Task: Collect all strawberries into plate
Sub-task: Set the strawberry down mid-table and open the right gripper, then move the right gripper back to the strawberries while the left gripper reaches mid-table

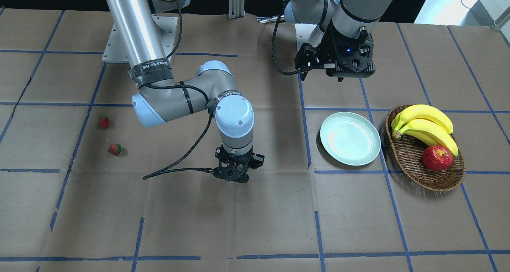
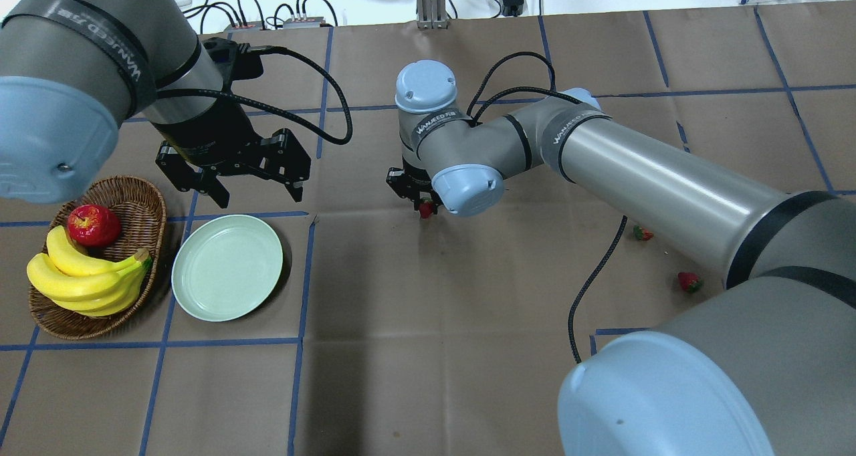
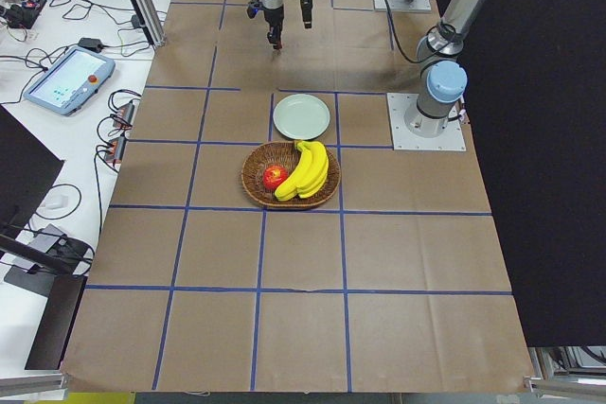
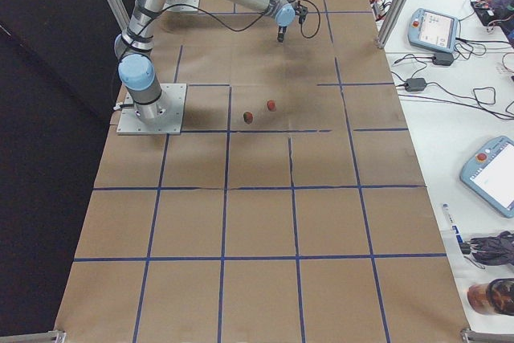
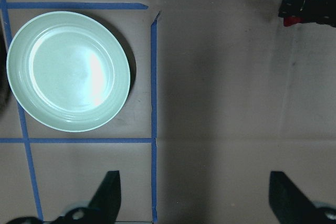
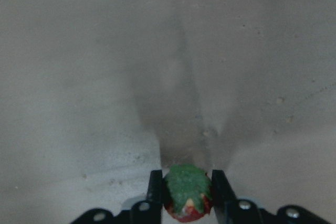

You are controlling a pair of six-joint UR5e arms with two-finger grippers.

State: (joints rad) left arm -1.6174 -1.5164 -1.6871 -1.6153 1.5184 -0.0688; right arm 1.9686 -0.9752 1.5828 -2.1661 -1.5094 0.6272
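Right gripper [image 6: 186, 177] opening around a toy strawberry [image 6: 186, 192], its green top showing between the fingers, low over the middle of the paper-covered table [image 2: 468, 349] (whether the fruit touches the paper cannot be told). A second strawberry [image 2: 643, 233] and a third strawberry [image 2: 689, 281] lie near each other, well off to the robot's right. Left gripper [image 2: 254, 192] hangs wide open and empty just beyond the pale green plate [image 2: 227, 269], beside a wicker basket [image 2: 144, 205] of bananas [image 2: 80, 279] and an apple [image 2: 93, 224].

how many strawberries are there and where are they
3 strawberries: one between the fingers of the right gripper, two lying apart on the table on the robot's right. None is in the plate.
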